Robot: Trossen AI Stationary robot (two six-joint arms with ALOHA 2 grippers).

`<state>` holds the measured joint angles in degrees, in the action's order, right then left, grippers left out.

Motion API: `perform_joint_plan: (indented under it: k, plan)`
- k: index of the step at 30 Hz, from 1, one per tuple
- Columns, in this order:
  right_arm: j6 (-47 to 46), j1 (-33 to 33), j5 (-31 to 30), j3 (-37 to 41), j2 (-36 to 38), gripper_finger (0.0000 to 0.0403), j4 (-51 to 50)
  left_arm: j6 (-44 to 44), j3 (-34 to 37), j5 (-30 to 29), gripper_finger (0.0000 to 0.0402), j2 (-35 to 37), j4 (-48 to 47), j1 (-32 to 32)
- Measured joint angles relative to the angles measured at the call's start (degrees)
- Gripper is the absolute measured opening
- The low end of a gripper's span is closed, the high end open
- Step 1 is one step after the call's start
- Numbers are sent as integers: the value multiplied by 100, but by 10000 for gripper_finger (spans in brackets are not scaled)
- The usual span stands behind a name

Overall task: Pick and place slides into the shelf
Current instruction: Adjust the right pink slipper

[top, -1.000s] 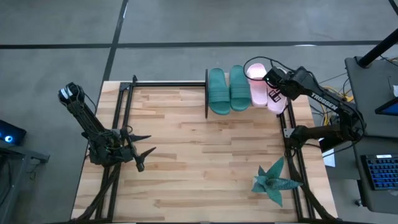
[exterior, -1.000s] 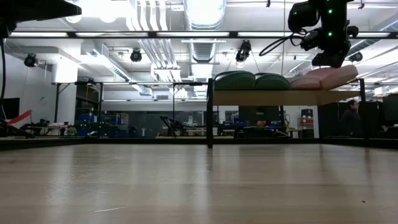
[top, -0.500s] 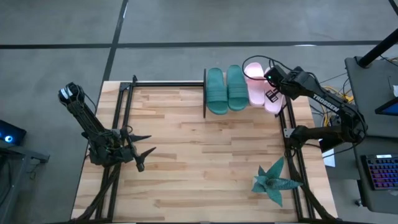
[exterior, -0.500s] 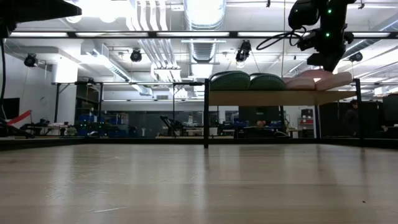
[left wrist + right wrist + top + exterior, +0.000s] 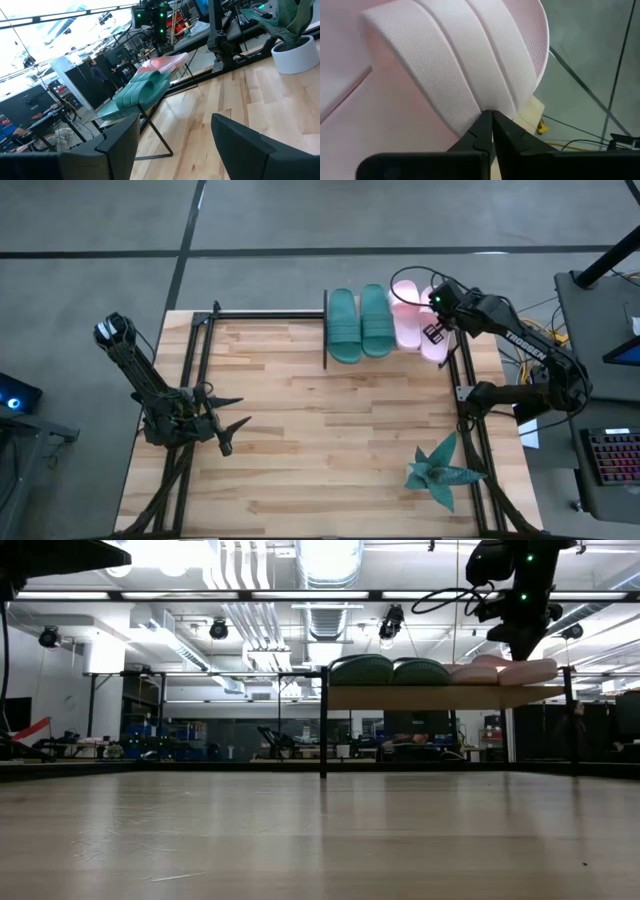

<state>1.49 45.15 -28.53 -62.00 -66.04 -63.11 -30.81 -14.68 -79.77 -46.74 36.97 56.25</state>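
Note:
The shelf (image 5: 430,697), a light wood board on thin black uprights, stands at the table's far edge. On it lie two teal slides (image 5: 345,326) (image 5: 375,321) and two pale pink slides: one (image 5: 406,320) beside the teal pair and one (image 5: 438,346) at the shelf's right end. My right gripper (image 5: 436,332) is over the right-end pink slide and shut at its ribbed strap (image 5: 450,75). My left gripper (image 5: 232,426) is open and empty over the table's left side; its fingers frame the shelf in the left wrist view (image 5: 175,135). My right gripper has its two fingertips (image 5: 485,122) closed together on the side edge of the pink slide's strap (image 5: 487,106), where the strap comes down to the sole. The fingers come from above, slanting from the table's right. The slide lies about level on the shelf board (image 5: 525,672).
A teal spiky plant (image 5: 440,470) in a white pot (image 5: 297,50) stands at the table's near right. Black frame rails run along the table's left (image 5: 190,370) and right (image 5: 465,410) edges. Bare wood tabletop (image 5: 320,440) lies between the arms.
My right gripper has gone toward the table's left edge and slightly down with the pink slide. The slide, tilted with its outer end raised, now lies about level on the shelf. The whole shelf with its slides has slid a little toward the table's left.

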Motion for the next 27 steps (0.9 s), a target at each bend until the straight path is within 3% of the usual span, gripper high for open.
perform_joint_plan:
  k: [11,15,22,27]
  plan:
    - [445,55,667,18,-3,8,190,6,0,-1,231,0,-4,0]
    - [346,15,166,38,-7,9,197,9,0,0,231,-1,-2,1]
    - [493,23,236,-101,283,11,144,20,0,0,231,-2,-2,2]
    - [498,13,479,-318,667,48,187,33,0,-1,231,-2,-2,0]
